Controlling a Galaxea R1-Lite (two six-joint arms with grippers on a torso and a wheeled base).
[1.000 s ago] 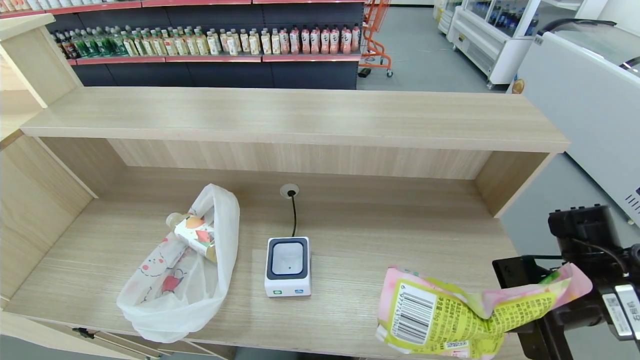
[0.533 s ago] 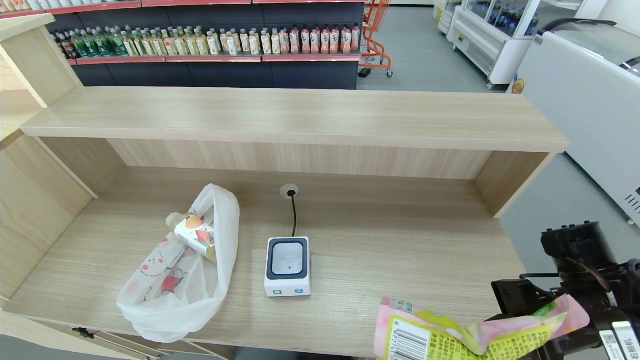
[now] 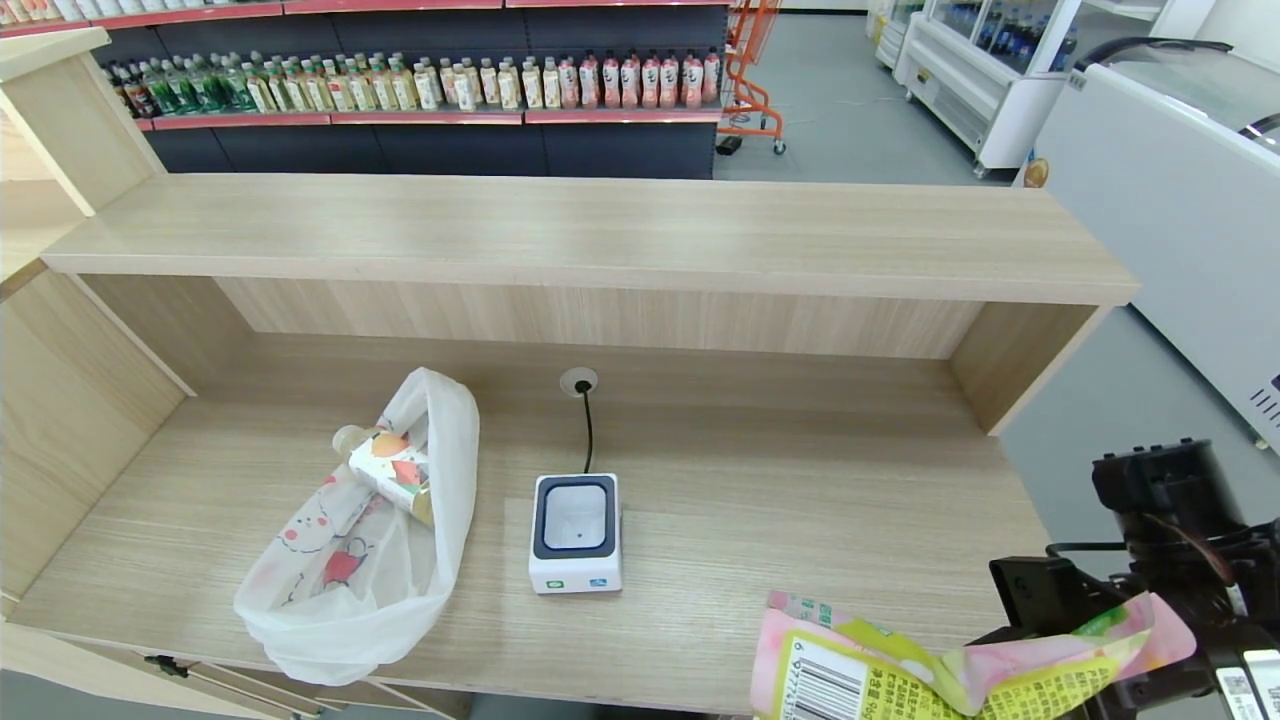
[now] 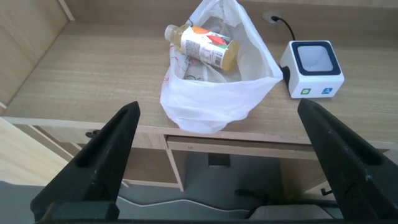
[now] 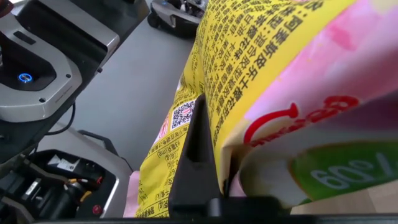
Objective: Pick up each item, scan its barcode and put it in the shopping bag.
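The snack packet (image 3: 900, 680) hung at the near right, out past the near edge of the counter (image 3: 800, 480), with the right gripper (image 3: 1105, 640) clamped on its right end. From the jaws its long axis ran leftward, so the free end pointed toward the scanner (image 3: 575, 533), which sat farther in and well to the left, mid-counter. The right arm was plainly the nearer one to it.

The packet was a soft, crumpled pouch, pink at the edges with a yellow-green panel of small print. Its barcode (image 3: 830, 690) sat at the free left end, facing up. As the scanner's window also faced up, I judged the packet would need turning over on its way across.

The shopping bag (image 3: 350, 570) lay slumped at the left of the scanner, mouth open, a bottle (image 3: 385, 470) already resting in it. The left gripper (image 4: 217, 112) hovered on the near side of the bag, off the counter edge, its jaws wide apart and holding nothing.
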